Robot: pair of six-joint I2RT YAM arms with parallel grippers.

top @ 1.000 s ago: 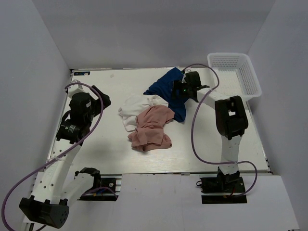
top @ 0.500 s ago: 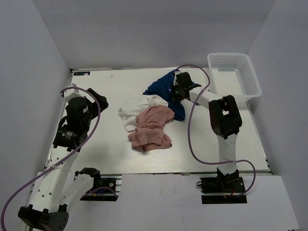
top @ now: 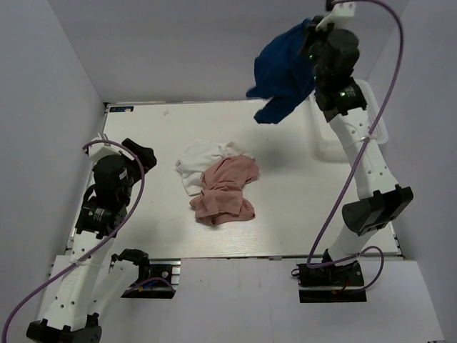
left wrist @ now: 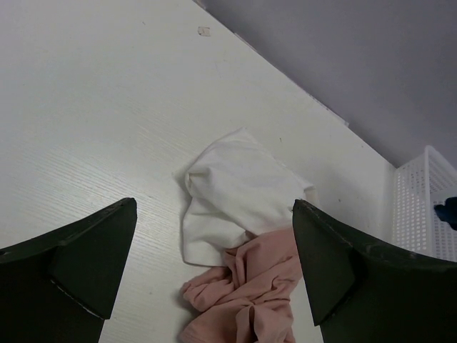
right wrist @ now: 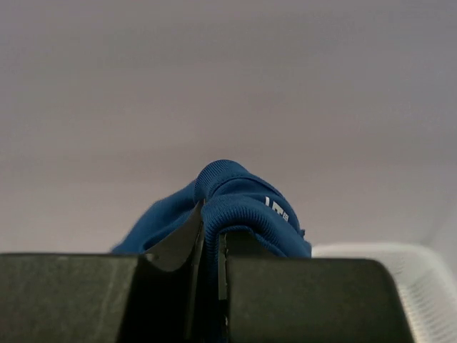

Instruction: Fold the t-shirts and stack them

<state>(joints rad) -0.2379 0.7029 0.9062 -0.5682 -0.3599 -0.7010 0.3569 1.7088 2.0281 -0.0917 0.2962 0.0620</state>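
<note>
1 arm [top: 359,146] upstretched, navy t-shirt [top: 282,71] in right gripper [right wrist: 213,236]

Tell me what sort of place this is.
Probably a robotics lab test cell, not a home: a white table boxed in by plain grey panels, arm bases bolted at its near edge, and the right gripper holding up a navy t-shirt.

We saw a white, wood-grained table [top: 143,207] with two crumpled shirts near its middle. A white t-shirt [top: 194,161] lay on the bare top, and a dusty pink t-shirt [top: 227,189] lay toward the near edge, overlapping its hem. A white lattice basket [left wrist: 423,207] stood at the far right corner.
</note>
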